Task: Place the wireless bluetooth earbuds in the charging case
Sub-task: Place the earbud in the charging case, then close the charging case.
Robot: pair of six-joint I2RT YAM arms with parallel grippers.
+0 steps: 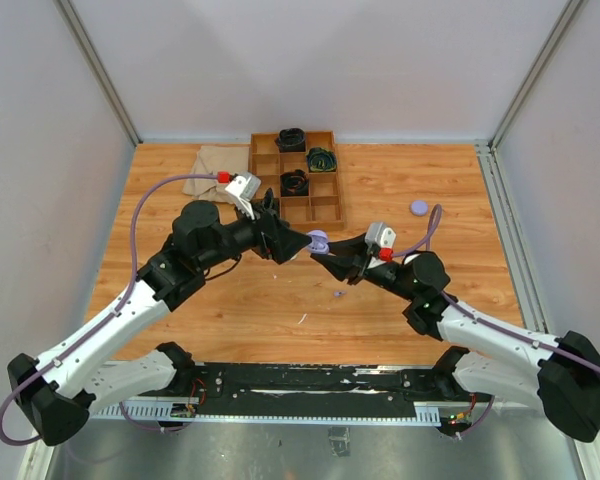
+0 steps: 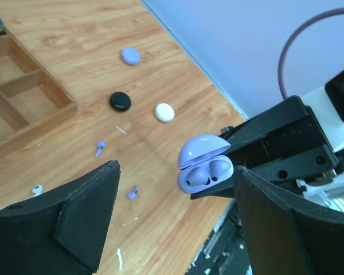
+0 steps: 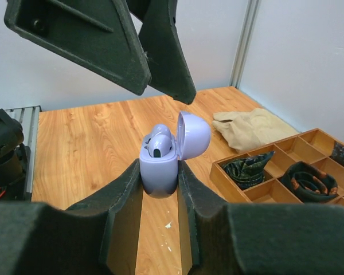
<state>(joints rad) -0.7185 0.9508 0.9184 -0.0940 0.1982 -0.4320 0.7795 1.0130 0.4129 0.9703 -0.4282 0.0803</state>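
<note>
Right gripper: fingers clamped on lilac rounded plastic charging case, lid up | two lilac stemmed plastic earbuds seated inside | left gripper: jaws wide, holding nothing, tips just beside raised lid | two loose lilac buds on light wooden table beneath left gripper, well apart from case

Wooden table: divided tray, beige cloth, lilac puck, black puck, white puck, loose earbuds.
</note>
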